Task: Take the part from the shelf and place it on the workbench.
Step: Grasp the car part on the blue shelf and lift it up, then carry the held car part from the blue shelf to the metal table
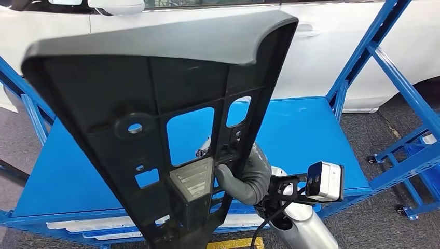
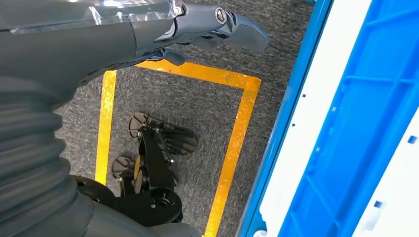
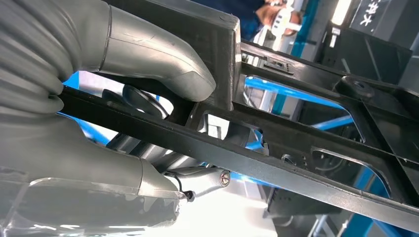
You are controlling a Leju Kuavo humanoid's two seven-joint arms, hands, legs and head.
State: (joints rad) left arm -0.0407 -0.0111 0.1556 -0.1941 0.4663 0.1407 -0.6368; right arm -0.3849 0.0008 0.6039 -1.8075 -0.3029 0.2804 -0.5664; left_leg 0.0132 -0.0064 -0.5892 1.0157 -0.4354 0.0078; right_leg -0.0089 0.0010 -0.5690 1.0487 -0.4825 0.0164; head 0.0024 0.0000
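A large black ribbed plastic part [image 1: 155,104] with several cut-outs is held up close to my head camera, tilted, over the blue workbench [image 1: 301,135]. My right hand [image 1: 244,176] grips its lower right edge from behind. In the right wrist view the thumb [image 3: 158,54] presses on a rib of the part [image 3: 306,133] while the darker fingers wrap around from the other side. My left hand [image 2: 197,29] hangs beside the bench over the floor, its fingers stretched out and holding nothing.
A white car [image 1: 337,46] stands behind the workbench. Blue rack frames [image 1: 394,78] rise at the right. White panels [image 1: 93,225] lie on the lower shelf. Yellow floor tape [image 2: 232,148] marks grey carpet beside a blue bench edge [image 2: 356,128]. A person [image 3: 276,15] stands beyond the part.
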